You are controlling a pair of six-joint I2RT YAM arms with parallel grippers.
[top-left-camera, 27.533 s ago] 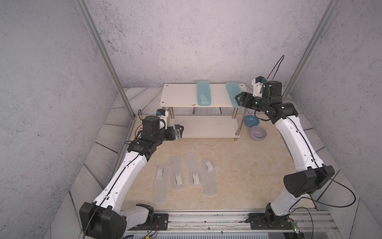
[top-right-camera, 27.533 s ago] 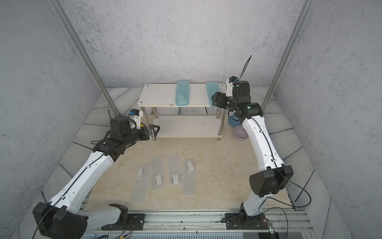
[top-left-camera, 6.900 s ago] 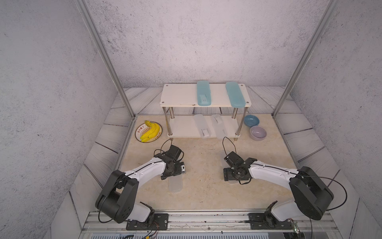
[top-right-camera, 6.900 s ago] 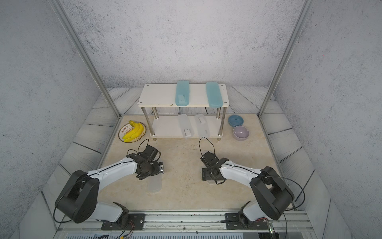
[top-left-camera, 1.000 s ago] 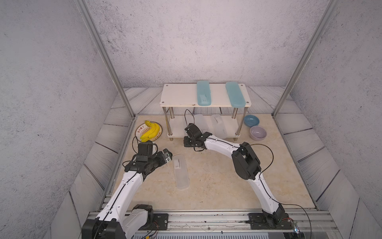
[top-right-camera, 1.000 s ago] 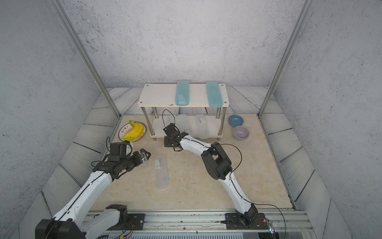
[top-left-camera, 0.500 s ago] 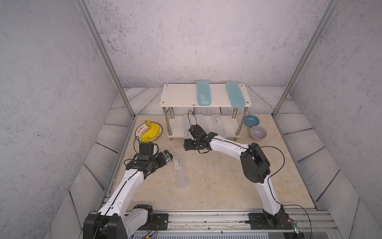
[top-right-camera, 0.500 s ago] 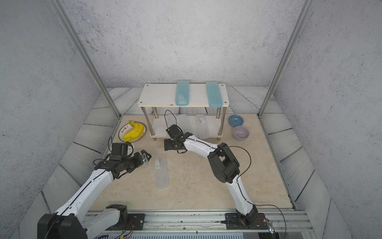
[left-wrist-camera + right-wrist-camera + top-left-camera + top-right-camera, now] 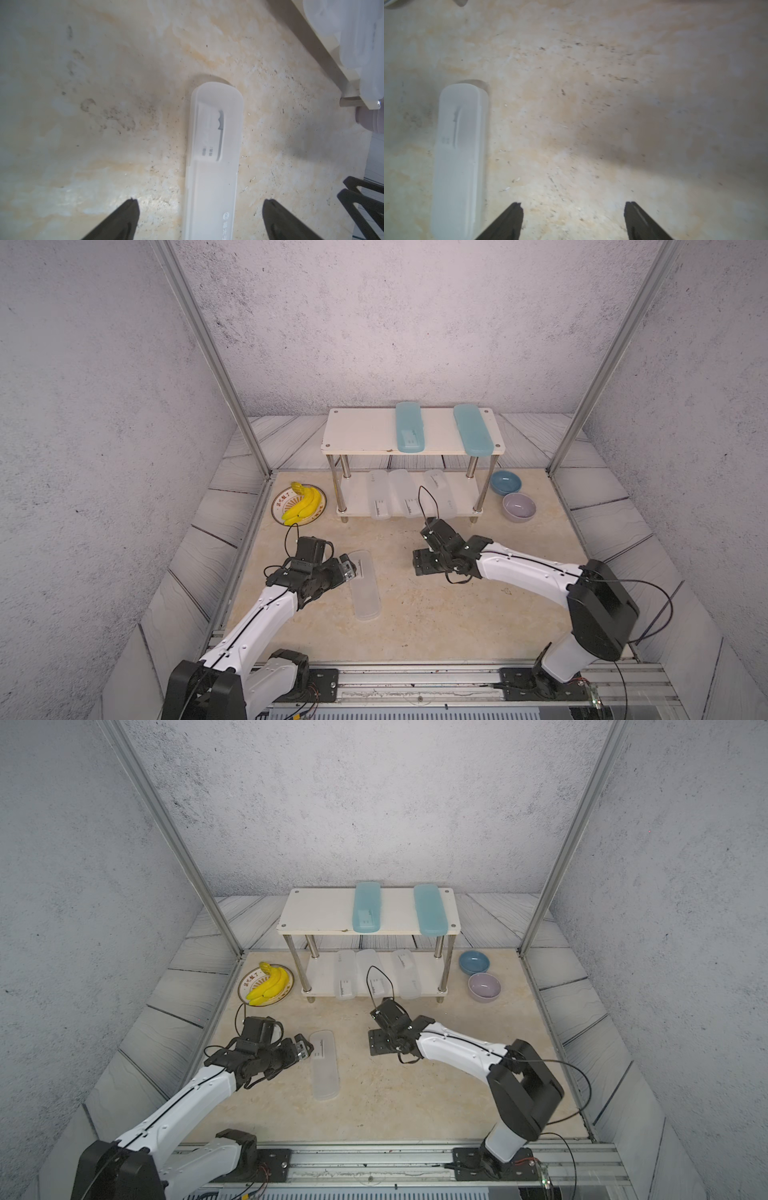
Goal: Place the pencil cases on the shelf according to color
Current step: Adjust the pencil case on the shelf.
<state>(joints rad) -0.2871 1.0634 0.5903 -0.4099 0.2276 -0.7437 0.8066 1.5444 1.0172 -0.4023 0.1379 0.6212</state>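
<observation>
Right gripper [image 9: 573, 204] has backed away from the shelf [image 9: 361, 435] since a moment ago, so three frosted cases [image 9: 402, 494] sit side by side on the lower board now. Two teal cases [image 9: 409, 428] lie apart on the top board. One last frosted case [image 9: 365, 585] lies flat on the table [image 9: 457, 622], over toward the left arm. Left gripper [image 9: 197, 202] hovers at it with jaws apart, a finger on each side and clear gaps showing. That right gripper hangs wide open and empty over bare table to the right of this case. Bananas [image 9: 302, 504] on a plate [image 9: 281, 501] sit left of the shelf, two bowls [image 9: 505, 482] on its right.
</observation>
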